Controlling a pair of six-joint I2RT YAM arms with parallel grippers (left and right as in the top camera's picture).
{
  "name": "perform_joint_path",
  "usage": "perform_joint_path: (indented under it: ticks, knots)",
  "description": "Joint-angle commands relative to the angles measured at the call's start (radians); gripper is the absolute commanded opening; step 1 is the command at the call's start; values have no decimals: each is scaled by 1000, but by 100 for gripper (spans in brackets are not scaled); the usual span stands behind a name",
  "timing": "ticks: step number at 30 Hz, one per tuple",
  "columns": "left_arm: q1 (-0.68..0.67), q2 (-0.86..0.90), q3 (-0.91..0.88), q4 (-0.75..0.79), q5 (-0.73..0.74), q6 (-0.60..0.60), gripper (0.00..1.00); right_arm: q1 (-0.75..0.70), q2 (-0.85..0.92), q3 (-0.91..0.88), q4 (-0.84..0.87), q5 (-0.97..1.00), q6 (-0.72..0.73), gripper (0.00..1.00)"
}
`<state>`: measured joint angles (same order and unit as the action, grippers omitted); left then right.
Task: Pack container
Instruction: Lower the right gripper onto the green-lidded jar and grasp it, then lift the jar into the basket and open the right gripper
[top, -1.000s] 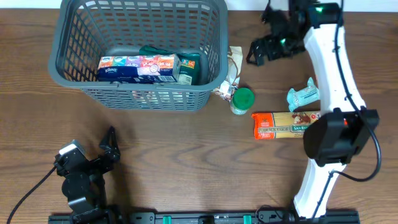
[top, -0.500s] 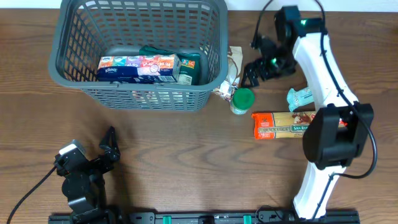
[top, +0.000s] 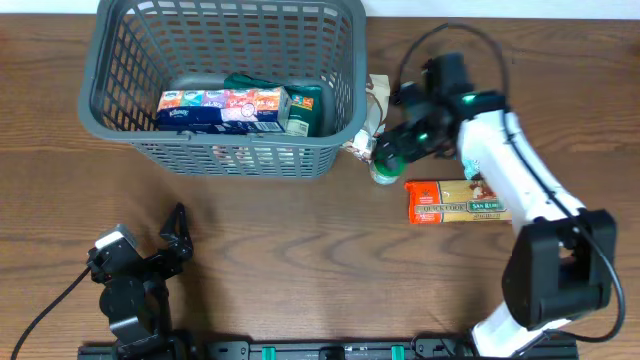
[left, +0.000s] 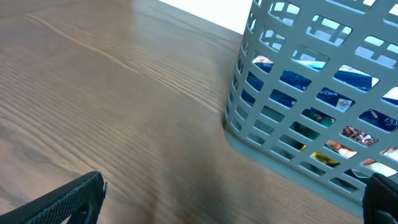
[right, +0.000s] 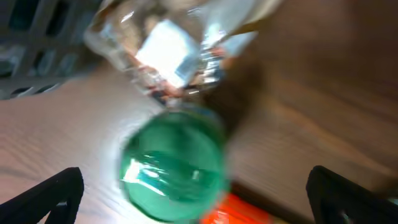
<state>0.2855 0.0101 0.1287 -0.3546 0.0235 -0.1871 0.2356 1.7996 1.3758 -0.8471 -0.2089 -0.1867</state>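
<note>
The dark grey lattice container (top: 120, 110) stands at the back left and holds a tissue pack (top: 220, 108) and a green packet (top: 305, 108); its wall shows in the left wrist view (left: 292, 106). My right gripper (top: 396, 150) is open, just above a green-lidded jar (top: 387, 162) that fills the right wrist view (right: 174, 168) between the fingers (right: 196, 202). A clear crinkled bag (right: 174, 50) lies beyond the jar. My left gripper (top: 172, 245) is open and empty at the front left.
An orange pasta box (top: 455, 200) lies right of the jar, partly under my right arm. The clear bag (top: 372, 110) rests against the container's right wall. The container sits close to the jar on its left.
My right arm has swung down and left from the back right, over the jar. It now covers the teal packet. The left arm has not moved.
</note>
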Motion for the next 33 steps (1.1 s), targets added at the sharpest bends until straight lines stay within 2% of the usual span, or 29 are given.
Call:
perform_joint_path:
  ticks: [1, 4, 13, 33]
  knots:
    - [-4, -6, -21, -2, 3, -6, 99, 56, 1, -13, 23, 108, 60, 99]
    - [-4, -6, -21, -2, 3, -6, 99, 74, 6, -17, 31, 214, 114, 99]
    - [-4, -6, -21, -2, 3, -6, 99, 73, 19, -48, 65, 164, 129, 99]
    - [-4, -6, -21, -2, 3, -6, 99, 80, 20, -252, 330, 148, 147, 99]
